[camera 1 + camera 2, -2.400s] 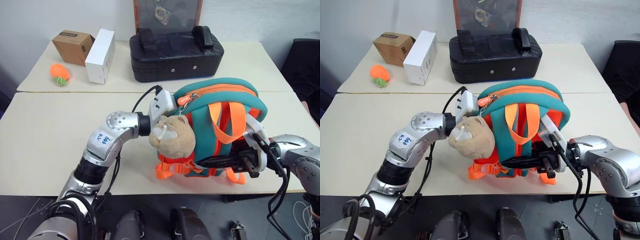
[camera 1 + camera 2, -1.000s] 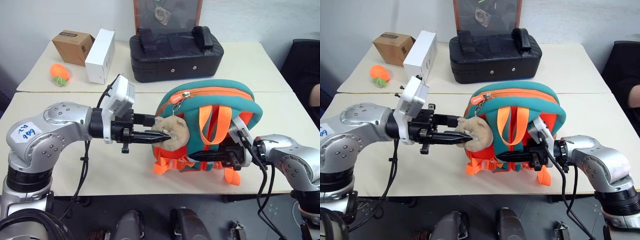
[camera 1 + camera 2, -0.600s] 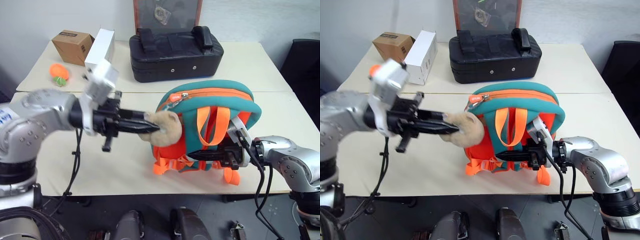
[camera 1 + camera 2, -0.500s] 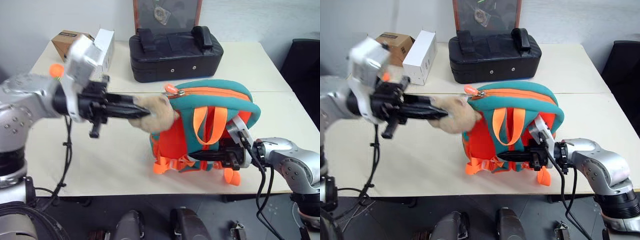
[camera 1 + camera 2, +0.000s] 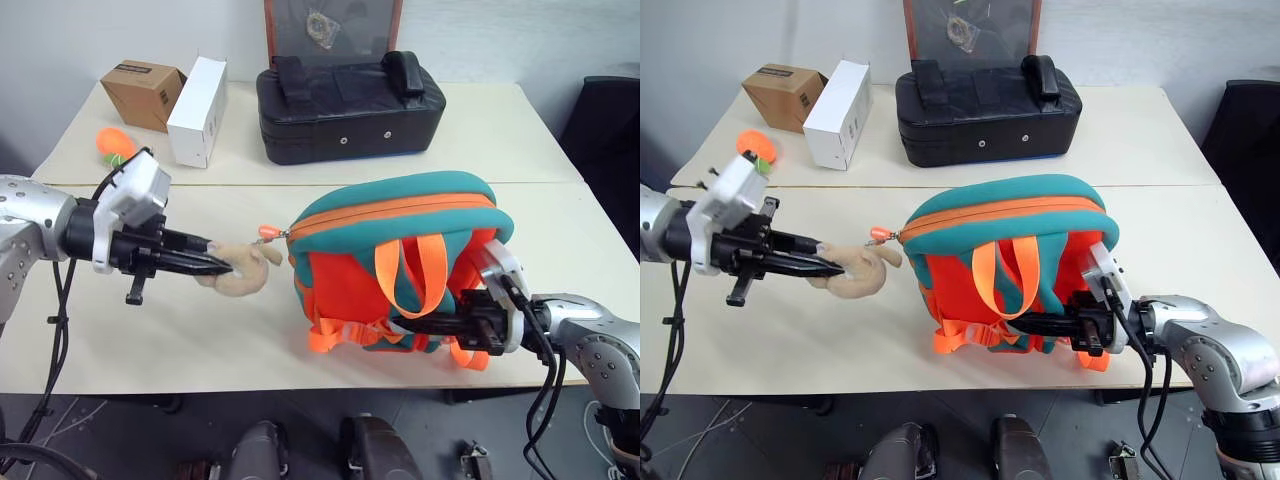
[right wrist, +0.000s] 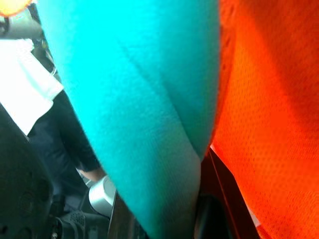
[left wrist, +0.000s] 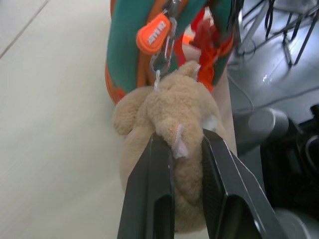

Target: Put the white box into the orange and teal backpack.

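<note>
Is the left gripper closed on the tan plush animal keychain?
Yes, the left gripper has its two black fingers pinching the tan plush animal keychain between them.

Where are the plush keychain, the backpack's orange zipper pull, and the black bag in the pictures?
plush keychain [image 5: 240, 272], left eye view, on its tan body.
orange zipper pull [image 7: 154, 33], left wrist view, on the orange tab.
black bag [image 5: 985, 110], right eye view, on its top panel.

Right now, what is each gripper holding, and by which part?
The left gripper pinches the plush keychain by its body. The right gripper is shut on the backpack, low on its strap side.
</note>
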Controlling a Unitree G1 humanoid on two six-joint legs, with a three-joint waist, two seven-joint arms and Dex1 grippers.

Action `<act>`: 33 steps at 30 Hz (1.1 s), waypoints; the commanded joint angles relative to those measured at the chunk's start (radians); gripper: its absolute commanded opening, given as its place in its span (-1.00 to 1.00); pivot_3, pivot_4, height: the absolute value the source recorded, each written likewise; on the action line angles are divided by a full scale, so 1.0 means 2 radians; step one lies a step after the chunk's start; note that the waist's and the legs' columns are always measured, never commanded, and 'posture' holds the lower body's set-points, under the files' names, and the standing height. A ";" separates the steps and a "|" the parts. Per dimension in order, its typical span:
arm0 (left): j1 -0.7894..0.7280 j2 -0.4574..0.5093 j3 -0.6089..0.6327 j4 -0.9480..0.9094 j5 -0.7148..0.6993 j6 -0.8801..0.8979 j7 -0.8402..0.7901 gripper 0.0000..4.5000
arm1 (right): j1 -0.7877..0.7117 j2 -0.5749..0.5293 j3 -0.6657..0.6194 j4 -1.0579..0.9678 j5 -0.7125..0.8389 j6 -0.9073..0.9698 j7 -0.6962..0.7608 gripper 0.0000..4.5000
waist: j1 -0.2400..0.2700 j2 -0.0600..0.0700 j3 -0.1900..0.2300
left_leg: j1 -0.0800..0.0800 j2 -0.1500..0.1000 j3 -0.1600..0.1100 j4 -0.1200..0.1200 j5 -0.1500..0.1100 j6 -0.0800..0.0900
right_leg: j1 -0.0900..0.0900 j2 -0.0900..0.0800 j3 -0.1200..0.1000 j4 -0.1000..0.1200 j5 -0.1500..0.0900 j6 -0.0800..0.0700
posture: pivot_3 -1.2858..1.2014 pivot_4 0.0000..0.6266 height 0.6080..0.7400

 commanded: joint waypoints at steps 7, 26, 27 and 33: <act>0.051 -0.049 -0.069 -0.022 0.090 -0.064 0.022 -0.84 | 0.004 -0.014 -0.089 -0.033 0.122 0.014 0.036 -1.00 | 0.000 0.000 0.000 | 0.000 0.000 0.000 0.000 0.000 0.000 | 0.000 0.000 0.000 0.000 0.000 0.000 | 0.03 -0.52 1.00; 0.001 -0.194 -0.088 0.099 0.184 -0.119 0.111 -0.54 | 0.031 -0.005 -0.018 -0.057 -0.047 -0.071 -0.049 -0.44 | 0.005 0.001 -0.001 | 0.000 -0.001 -0.001 0.001 0.000 0.001 | 0.001 -0.001 0.000 0.000 0.000 0.001 | 0.03 -0.52 1.00; 0.004 -0.190 -0.079 0.098 0.176 -0.115 0.104 -0.43 | 0.039 -0.006 -0.022 -0.056 -0.055 -0.078 -0.050 -0.28 | 0.004 0.001 -0.001 | 0.000 -0.001 -0.001 0.001 0.000 0.001 | 0.001 -0.001 0.000 0.000 0.000 0.001 | 0.03 -0.52 1.00; 0.058 -0.146 0.018 0.019 0.066 -0.029 0.067 0.40 | 0.096 -0.043 -0.095 -0.022 -0.051 -0.086 -0.016 0.61 | -0.001 0.001 -0.001 | 0.000 0.000 -0.001 0.001 0.000 0.001 | 0.001 -0.001 0.000 0.000 0.000 0.001 | 0.03 -0.52 1.00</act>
